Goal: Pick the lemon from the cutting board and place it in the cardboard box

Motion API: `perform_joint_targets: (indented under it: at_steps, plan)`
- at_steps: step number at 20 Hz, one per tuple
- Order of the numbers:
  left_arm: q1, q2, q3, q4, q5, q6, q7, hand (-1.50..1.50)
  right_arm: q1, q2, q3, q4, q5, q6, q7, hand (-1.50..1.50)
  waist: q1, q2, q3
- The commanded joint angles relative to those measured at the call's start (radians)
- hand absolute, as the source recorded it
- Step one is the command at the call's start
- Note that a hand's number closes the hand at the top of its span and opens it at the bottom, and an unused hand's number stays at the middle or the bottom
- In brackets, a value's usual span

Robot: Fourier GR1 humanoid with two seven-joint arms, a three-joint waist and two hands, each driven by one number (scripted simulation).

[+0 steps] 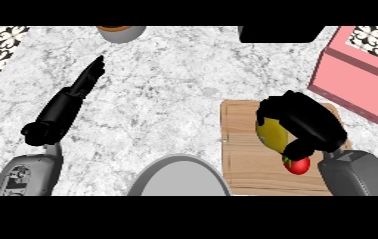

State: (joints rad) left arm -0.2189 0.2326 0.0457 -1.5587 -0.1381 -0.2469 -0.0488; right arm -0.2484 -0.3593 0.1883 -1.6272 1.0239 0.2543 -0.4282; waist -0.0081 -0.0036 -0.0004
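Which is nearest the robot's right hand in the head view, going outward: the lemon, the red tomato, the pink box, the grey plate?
1. Lemon, under the right hand, fingers curled round it.
2. Red tomato, just below, on the cutting board.
3. Pink box.
4. Grey plate.

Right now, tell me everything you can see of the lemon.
The lemon is a yellow, smooth-skinned oval, lying over the wooden cutting board at the view's right. The right hand is curled over it and hides its upper right side, so only its left and lower flank show. A small red fruit sits just below it; contact between them is unclear.
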Motion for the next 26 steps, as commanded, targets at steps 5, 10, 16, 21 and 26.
perform_joint_targets:
  at_steps: [5,10,16,21,26]
  plan:
    - [0.019,-0.004,0.013,0.042,-0.034,0.027,-0.056,0.00,-0.026,-0.009,-0.219,-0.290,-0.180,0.157,0.138,1.50,-0.008,0.000,-0.001]
    - [0.013,0.025,0.025,-0.006,0.013,-0.030,-0.005,0.00,-0.119,0.058,-0.428,-0.245,-0.308,0.185,0.347,1.50,-0.001,0.000,-0.001]
    - [0.030,-0.026,-0.027,-0.047,-0.021,-0.001,0.010,0.00,-0.315,-0.084,-0.618,0.032,-0.326,0.154,0.393,1.50,0.022,0.007,0.001]
    - [0.031,-0.024,-0.017,-0.064,-0.026,0.003,0.025,0.00,-0.405,-0.179,-0.672,0.274,-0.320,0.095,0.348,1.50,0.024,0.007,0.001]
    - [-0.044,-0.023,0.000,0.027,-0.031,0.006,-0.002,0.00,-0.443,-0.300,-0.587,0.553,-0.187,0.017,0.177,1.50,0.030,0.014,0.001]
